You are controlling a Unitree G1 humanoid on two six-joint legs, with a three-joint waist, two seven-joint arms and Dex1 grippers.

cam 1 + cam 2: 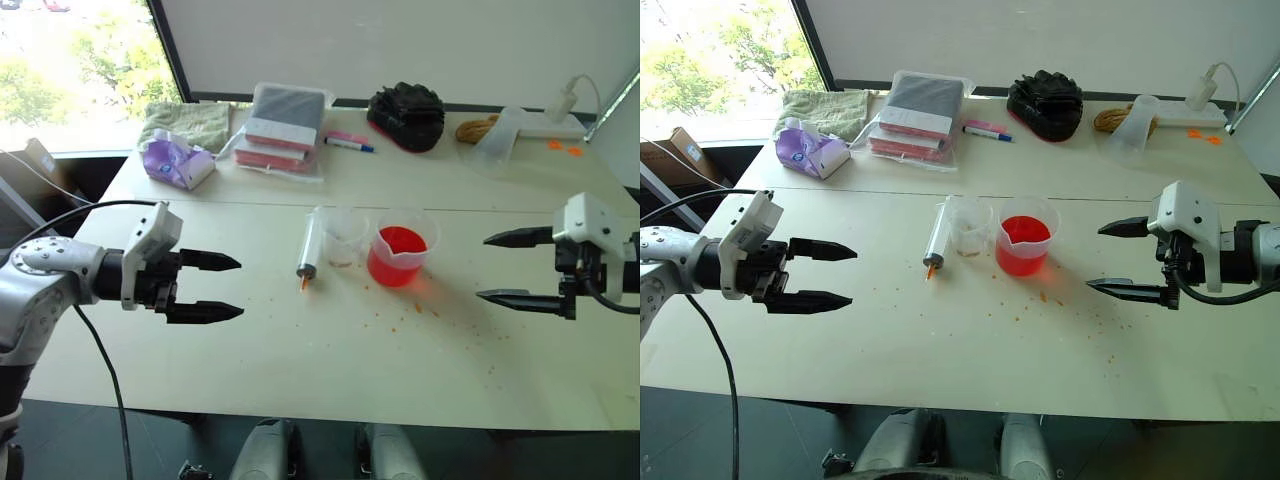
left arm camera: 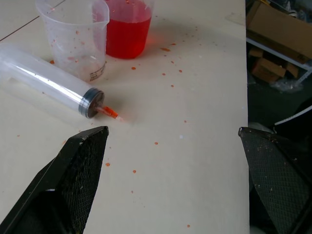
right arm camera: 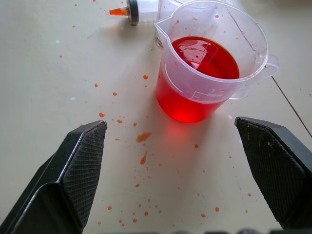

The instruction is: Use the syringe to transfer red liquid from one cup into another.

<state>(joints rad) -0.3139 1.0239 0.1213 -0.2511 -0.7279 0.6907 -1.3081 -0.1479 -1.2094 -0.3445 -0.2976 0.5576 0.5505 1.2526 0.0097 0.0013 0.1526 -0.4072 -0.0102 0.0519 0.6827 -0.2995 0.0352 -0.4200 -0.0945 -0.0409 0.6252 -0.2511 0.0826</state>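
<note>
The clear syringe (image 1: 311, 248) lies flat on the table, its orange tip toward the near edge. Beside it stands the small narrow cup (image 1: 344, 236), with red specks on its wall and no liquid I can see in it. Right of that cup is the wider spouted beaker (image 1: 403, 250), about half full of red liquid (image 3: 204, 61). My left gripper (image 1: 232, 287) hovers open to the left of the syringe, fingers pointing at it. On the other side, right of the beaker, my right gripper (image 1: 497, 268) is open too and holds nothing.
Red droplets (image 3: 141, 141) spot the table around the beaker. At the back lie a cloth (image 1: 186, 122), a purple tissue pack (image 1: 177, 162), stacked bagged items (image 1: 283, 128), a blue-capped marker (image 1: 349, 144), a black bundle (image 1: 407, 114) and a clear cup (image 1: 495, 140).
</note>
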